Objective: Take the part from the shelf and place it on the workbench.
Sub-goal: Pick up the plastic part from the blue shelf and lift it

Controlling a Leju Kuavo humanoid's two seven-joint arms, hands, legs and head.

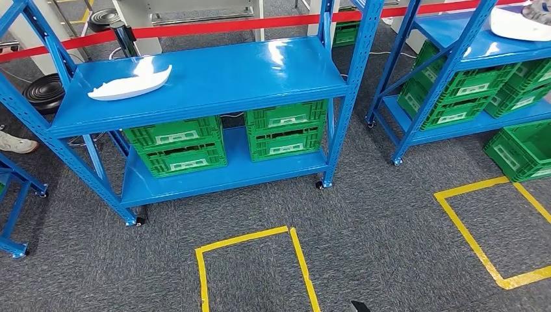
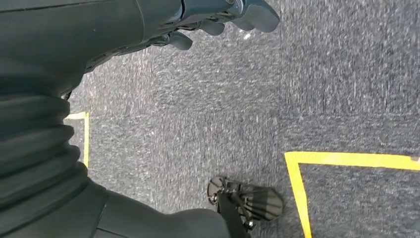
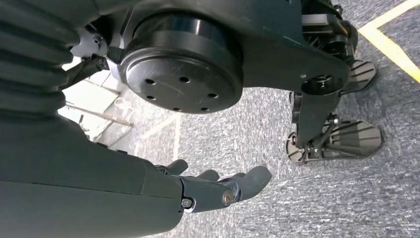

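Note:
A white moulded part [image 1: 130,83] lies on the top board of the blue shelf [image 1: 214,84], toward its left end, in the head view. A second white part [image 1: 520,25] lies on the neighbouring blue shelf [image 1: 474,49] at the far right. My left hand [image 2: 218,17] hangs beside my body over the grey carpet, fingers loosely extended and holding nothing. My right hand [image 3: 218,188] also hangs low above the carpet, fingers stretched out and empty. Both hands are far from the part.
Green crates [image 1: 175,146] fill the lower boards of both shelves, and one more stands on the floor at right [image 1: 523,149]. Yellow tape squares [image 1: 260,260] mark the carpet in front. A red barrier tape [image 1: 214,27] runs behind the shelves.

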